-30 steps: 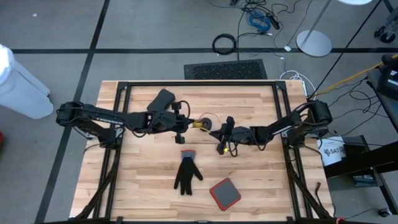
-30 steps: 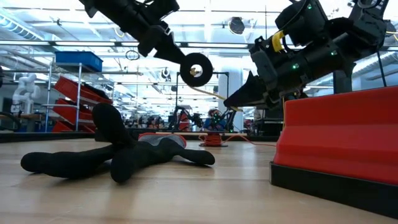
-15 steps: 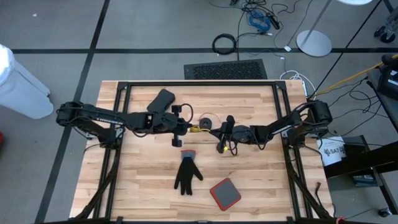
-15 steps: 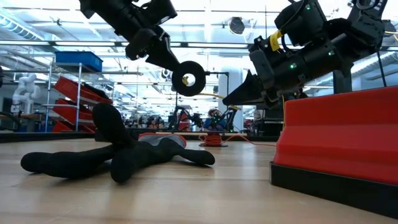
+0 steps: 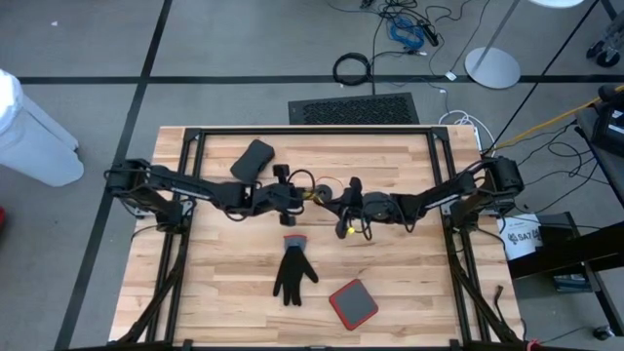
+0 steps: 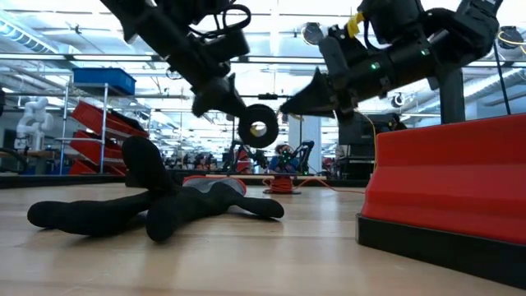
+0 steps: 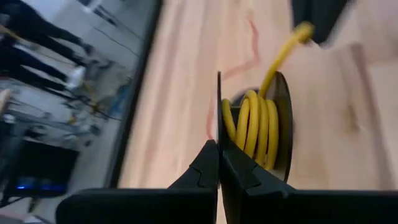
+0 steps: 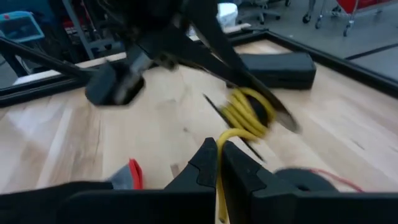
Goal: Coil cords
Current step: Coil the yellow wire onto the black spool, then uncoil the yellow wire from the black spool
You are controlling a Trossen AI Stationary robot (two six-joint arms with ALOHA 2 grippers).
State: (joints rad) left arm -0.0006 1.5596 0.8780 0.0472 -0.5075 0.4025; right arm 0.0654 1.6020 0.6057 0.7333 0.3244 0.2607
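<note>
So: both arms met over the middle of the table. My left gripper was clamped on the rim of the black spool, held edge-on above the wood; several turns of yellow cord already sat on it. In the low view the spool hung clear of the table with its hub hole facing the camera.

My right gripper was pinched shut on the free run of the yellow cord, just right of the spool in the high view, the two grippers almost nose to nose. From the spool the loose strand ran up and away toward the right gripper; more of it dropped under those fingers, end not visible.

Judgement: winding was part done. Next wrap hinged on the strand leaving the spool roughly square to its axle, so it would lay into the groove. Right arm was the one on the tail, left only held the spool.

Black glove, red pad and dark case lay well apart from the work.
</note>
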